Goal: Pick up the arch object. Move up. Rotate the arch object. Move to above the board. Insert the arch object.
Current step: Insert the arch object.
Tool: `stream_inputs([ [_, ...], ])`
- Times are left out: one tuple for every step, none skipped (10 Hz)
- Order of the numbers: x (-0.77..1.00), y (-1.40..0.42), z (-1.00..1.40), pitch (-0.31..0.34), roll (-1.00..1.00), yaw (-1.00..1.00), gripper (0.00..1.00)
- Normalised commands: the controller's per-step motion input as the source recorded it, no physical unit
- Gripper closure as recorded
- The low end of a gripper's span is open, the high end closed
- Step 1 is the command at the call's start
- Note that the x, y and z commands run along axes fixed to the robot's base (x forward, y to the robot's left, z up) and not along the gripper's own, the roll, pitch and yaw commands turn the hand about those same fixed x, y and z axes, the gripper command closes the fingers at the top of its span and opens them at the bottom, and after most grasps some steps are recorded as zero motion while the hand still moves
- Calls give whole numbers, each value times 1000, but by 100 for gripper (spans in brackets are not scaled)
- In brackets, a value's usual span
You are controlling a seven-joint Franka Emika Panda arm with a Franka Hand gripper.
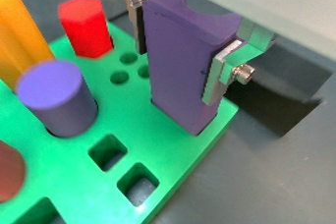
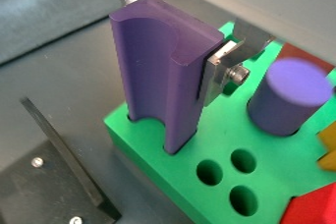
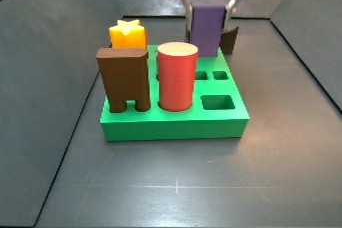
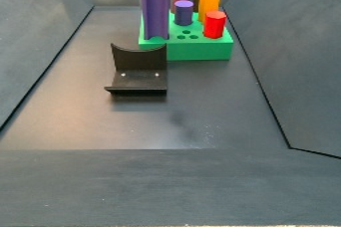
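The gripper (image 1: pixel 182 41), fingers clamped on the upright purple arch object (image 1: pixel 178 56), holds it at the green board's (image 1: pixel 98 174) edge, insertion apparently under way but seating unconfirmed

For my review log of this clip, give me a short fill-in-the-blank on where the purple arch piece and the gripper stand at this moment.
1. The gripper is shut on the ____ arch object.
2. The arch object stands ____, its lower end at the board.
3. In a wrist view, the round holes in the board number ____.
4. In a side view, the fixture sits on the floor ____ the board.

Missing words: purple; upright; three; apart from
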Motion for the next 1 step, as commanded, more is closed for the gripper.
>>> stream_inputs([
  [0,34,-6,0,-41,0,100],
])
